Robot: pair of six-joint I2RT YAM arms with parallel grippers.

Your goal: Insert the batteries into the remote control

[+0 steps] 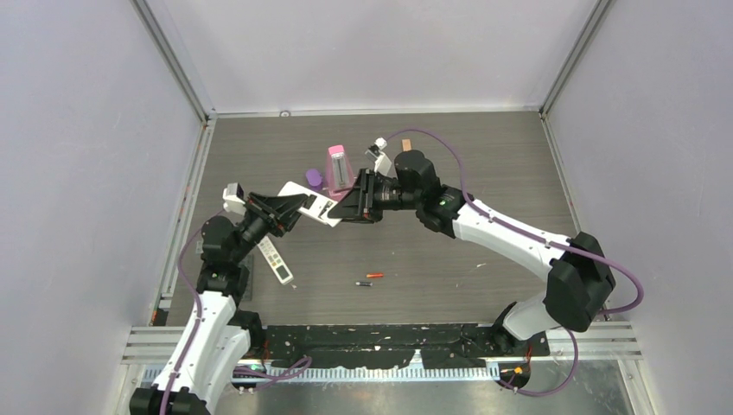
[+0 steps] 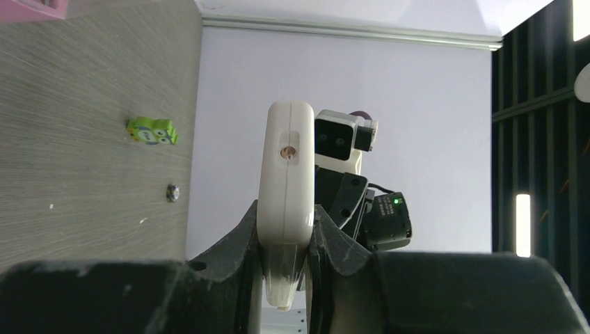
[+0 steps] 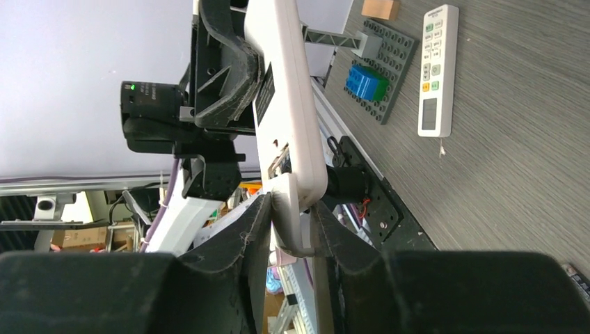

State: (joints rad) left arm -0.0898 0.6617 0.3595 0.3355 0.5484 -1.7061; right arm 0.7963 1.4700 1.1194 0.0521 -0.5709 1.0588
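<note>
While batteries (image 1: 373, 276) lie on grey wood-grain tbl (image 1: 484, 156), pale walls (image 1: 372, 43) around.

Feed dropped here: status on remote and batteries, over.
Left gripper shut on remote, right gripper opening at it, aloft. Batteries lying on table, unloaded. Nothing blocking them.

2 batteries (image 1: 373, 276), markings too small

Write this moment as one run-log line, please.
left gripper: shut on remote | right gripper: opening at remote | remote: held above table | batteries: on table, not loaded
</note>
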